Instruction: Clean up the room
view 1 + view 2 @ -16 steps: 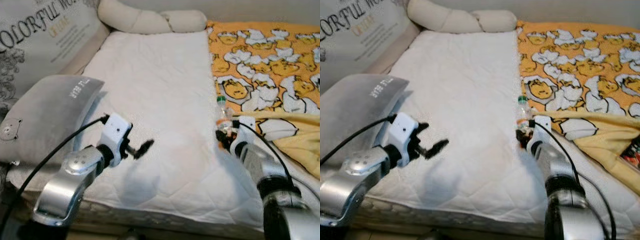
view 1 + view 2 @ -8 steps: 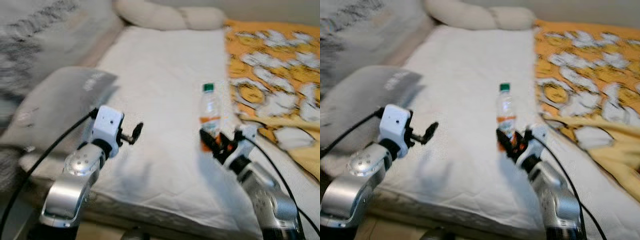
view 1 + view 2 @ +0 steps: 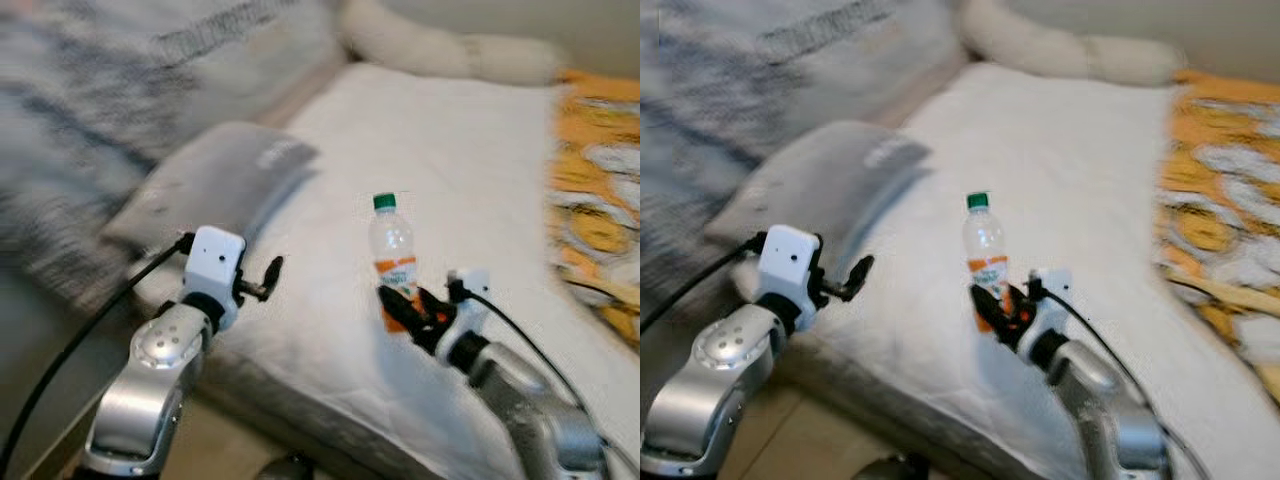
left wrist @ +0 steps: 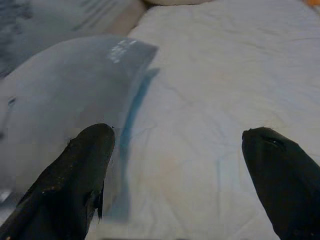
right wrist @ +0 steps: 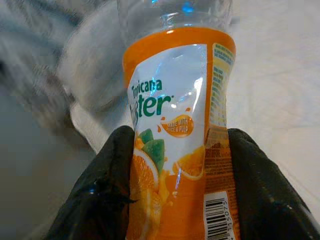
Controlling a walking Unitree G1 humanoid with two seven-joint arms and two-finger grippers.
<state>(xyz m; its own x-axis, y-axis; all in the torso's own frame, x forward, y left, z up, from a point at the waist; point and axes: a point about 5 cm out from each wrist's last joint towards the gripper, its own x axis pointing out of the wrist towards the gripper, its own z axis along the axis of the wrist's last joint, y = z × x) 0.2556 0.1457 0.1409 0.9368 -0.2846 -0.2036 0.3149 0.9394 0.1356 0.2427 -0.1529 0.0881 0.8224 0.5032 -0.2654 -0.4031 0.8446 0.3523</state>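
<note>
A clear plastic bottle (image 3: 392, 255) with a green cap and an orange label stands upright in my right gripper (image 3: 405, 311), which is shut on its lower part above the white mattress (image 3: 470, 170). The right wrist view has the bottle's label (image 5: 177, 150) squeezed between both black fingers (image 5: 107, 195). My left gripper (image 3: 268, 277) hovers open over the mattress's near left corner, beside a grey pillow (image 3: 215, 180). In the left wrist view its two fingers (image 4: 75, 175) stand wide apart with nothing between them, over the mattress (image 4: 220, 100) and the pillow (image 4: 60, 85).
A large printed cushion (image 3: 120, 90) leans at the left of the bed. A cream bolster (image 3: 450, 50) lies along the head end. An orange patterned blanket (image 3: 600, 190) covers the right side. Bare floor (image 3: 40, 380) lies below the bed's left edge.
The camera has swung left, so the scene has shifted right. My right gripper has lifted the bottle off the bed from beside the blanket and carried it left. The left arm has barely moved.
</note>
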